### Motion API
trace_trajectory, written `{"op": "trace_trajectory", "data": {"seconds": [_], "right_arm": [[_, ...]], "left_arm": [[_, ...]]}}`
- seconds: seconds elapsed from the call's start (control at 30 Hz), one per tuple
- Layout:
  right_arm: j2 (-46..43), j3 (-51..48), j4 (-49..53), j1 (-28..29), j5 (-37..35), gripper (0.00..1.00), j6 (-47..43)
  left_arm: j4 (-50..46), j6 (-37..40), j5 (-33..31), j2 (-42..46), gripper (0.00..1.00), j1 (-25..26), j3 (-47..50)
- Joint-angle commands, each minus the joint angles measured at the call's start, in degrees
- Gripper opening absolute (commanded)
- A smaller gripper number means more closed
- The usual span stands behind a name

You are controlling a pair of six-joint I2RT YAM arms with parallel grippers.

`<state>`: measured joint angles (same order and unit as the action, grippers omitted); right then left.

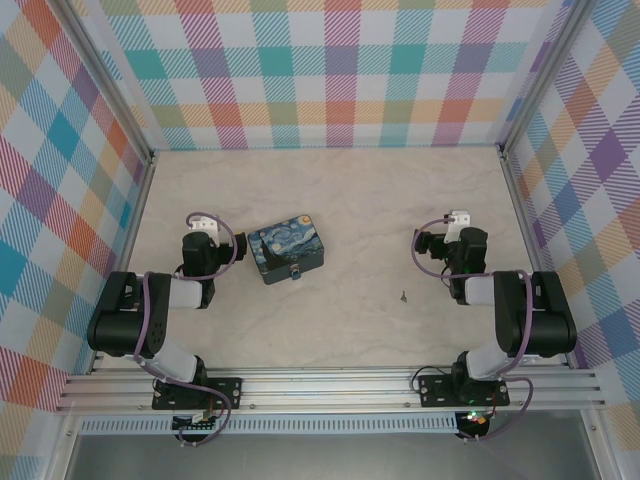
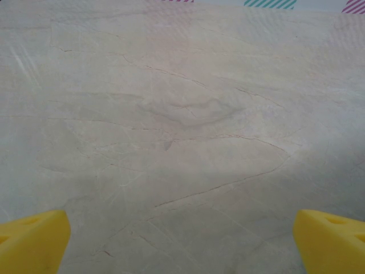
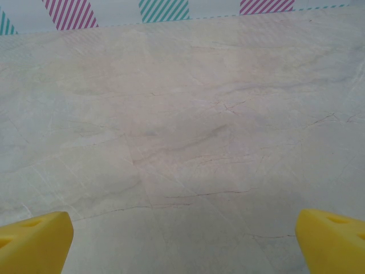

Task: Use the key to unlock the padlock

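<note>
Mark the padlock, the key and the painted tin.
padlock (image 1: 296, 271), top view, its blue body.
key (image 1: 403, 296), top view, middle of the sliver.
painted tin (image 1: 285, 248), top view, centre of its lid.

No lettering, brand mark or number can be read anywhere in this scene. The painted tin (image 1: 288, 252), centre-left on the tabletop (image 1: 350, 190), shows a swirling night-sky picture with no legible words. Any marking on the small blue padlock (image 1: 296, 271) at the tin's near edge is too small to make out.
</note>
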<state>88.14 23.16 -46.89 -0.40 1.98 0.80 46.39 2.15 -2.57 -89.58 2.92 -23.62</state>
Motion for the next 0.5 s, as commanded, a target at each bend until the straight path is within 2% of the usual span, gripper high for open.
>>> {"op": "trace_trajectory", "data": {"seconds": [0.0,0.33,0.47], "right_arm": [[-0.2,0.3,-0.8,0.2,-0.1,1.00,0.2],[-0.2,0.3,-0.8,0.2,-0.2,1.00,0.2],[-0.2,0.3,-0.8,0.2,-0.2,1.00,0.2]], "left_arm": [[-0.4,-0.4,0.0,-0.2,1.00,0.3,-0.7],[-0.5,-0.6,-0.6,0.1,1.00,0.3,-0.7],[-5.1,-1.6,-3.0,3.5,1.00,0.3,-1.7]]}}
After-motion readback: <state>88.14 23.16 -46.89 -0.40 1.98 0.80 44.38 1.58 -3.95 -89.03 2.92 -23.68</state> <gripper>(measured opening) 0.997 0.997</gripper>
